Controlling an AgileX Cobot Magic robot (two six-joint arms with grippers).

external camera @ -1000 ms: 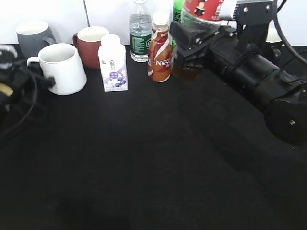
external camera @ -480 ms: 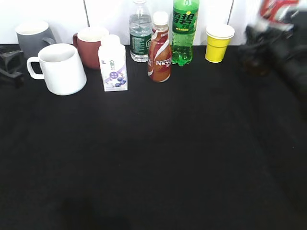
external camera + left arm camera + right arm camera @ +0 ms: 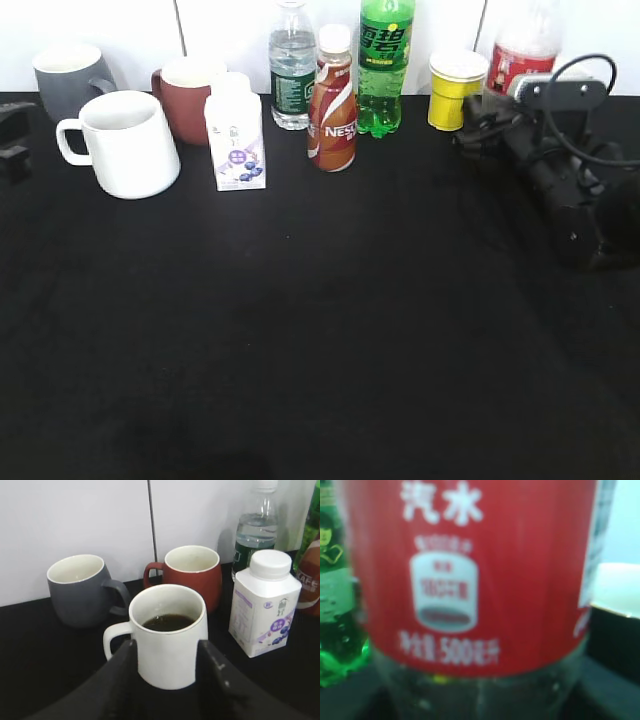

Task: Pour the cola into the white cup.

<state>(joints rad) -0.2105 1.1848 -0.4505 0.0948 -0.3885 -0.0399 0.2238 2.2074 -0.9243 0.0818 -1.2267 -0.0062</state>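
Left pincer (image 3: pixel 167 680) half open, right pincer (image 3: pixel 478 125) low, far right

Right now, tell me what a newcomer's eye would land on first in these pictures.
First, the row of drinks along the white back wall, led by the tall green plastic soda bottle and the brown-and-white Nescafe bottle. Next, the large white ceramic mug at the left, holding dark liquid. Far right, the black right arm's gripper sits at the red-labelled clear cola bottle, beside the yellow paper cup.
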